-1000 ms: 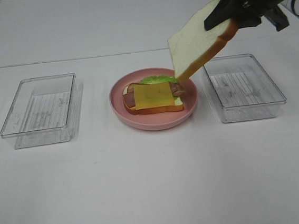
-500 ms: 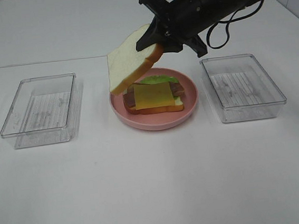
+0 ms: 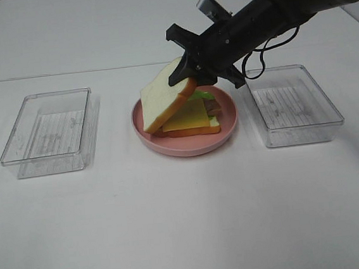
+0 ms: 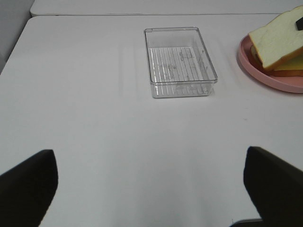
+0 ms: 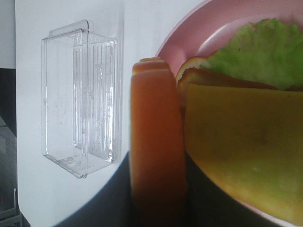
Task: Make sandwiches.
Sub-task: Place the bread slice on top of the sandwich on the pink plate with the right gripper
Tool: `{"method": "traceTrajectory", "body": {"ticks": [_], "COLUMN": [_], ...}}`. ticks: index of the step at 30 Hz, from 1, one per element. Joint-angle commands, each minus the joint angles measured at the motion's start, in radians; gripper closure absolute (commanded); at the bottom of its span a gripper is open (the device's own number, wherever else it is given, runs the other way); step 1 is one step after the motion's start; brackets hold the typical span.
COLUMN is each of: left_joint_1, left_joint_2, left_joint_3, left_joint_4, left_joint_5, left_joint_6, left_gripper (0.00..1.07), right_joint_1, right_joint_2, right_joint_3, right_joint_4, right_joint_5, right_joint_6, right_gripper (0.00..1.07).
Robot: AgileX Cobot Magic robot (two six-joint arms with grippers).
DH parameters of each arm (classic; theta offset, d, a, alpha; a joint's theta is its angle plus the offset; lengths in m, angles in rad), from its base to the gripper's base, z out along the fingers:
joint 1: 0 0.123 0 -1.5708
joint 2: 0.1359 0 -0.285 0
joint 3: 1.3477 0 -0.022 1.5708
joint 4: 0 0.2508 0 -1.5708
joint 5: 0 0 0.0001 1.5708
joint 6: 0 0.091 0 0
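My right gripper is clamped on the crust edge of the top bread slice, which hangs tilted over the pink plate. The slice's low corner is down at the plate's left side, at or just above the stack; contact cannot be confirmed from the high camera. The high edge remains in my jaws, above the lettuce.

The rest of the sandwich lies on the plate: bottom bread, fillings, and the yellow cheese uppermost. In the right wrist view the orange crust runs between my jaws beside the cheese and lettuce.

Procedure for this step, as I judge it:
1. Lower the held edge slowly so the slice hinges down flat onto the cheese.
2. Shift the slice toward the right tray while lowering it; it currently sits offset to the left of the stack.
3. Avoid dragging across the cheese, which could slide the layers.
4. Release only once the slice lies level, then lift straight clear.

My left gripper stands wide open and holds nothing, well apart from the plate, facing the left tray. Both trays appear empty.
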Motion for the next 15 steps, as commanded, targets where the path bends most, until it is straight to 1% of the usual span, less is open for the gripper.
{"method": "traceTrajectory", "body": {"ticks": [1,6,8,9,10,11,12,13,14,15], "left_joint_1": [-0.005,-0.005,-0.005,-0.005,-0.005,-0.005,-0.005,-0.005,-0.005,-0.005], "left_joint_2": [-0.021,-0.021,-0.021,-0.021,-0.021,-0.021,-0.021,-0.021,-0.021,-0.021], "left_joint_3": [0.001,0.001,0.001,0.001,0.001,0.001,0.001,0.001,0.001,0.001], "left_joint_4": [-0.002,-0.002,-0.002,-0.002,0.0,0.0,0.0,0.0,0.0,0.0], "left_joint_5": [-0.008,-0.008,-0.008,-0.008,-0.008,-0.008,-0.008,-0.008,-0.008,-0.008], "left_joint_6": [0.0,0.0,0.0,0.0,0.0,0.0,0.0,0.0,0.0,0.0], "left_gripper": [0.04,0.04,0.04,0.04,0.04,0.04,0.04,0.04,0.04,0.04], "right_joint_1": [0.0,0.0,0.0,0.0,0.0,0.0,0.0,0.0,0.0,0.0], "right_joint_2": [0.003,0.005,0.005,0.005,0.003,-0.002,-0.002,-0.005,-0.005,-0.015], "right_joint_3": [-0.008,-0.008,-0.008,-0.008,-0.008,-0.008,-0.008,-0.008,-0.008,-0.008], "right_joint_4": [-0.011,-0.044,-0.072,-0.072,-0.101,-0.138,-0.138,-0.161,-0.161,-0.202], "right_joint_5": [-0.005,-0.03,-0.024,-0.024,-0.011,-0.004,-0.004,-0.004,-0.004,-0.003], "right_joint_6": [0.002,0.002,0.005,0.005,0.014,0.034,0.034,0.048,0.048,0.055], "right_gripper": [1.07,1.06,0.89,0.89,0.7,0.46,0.46,0.36,0.36,0.24]}}
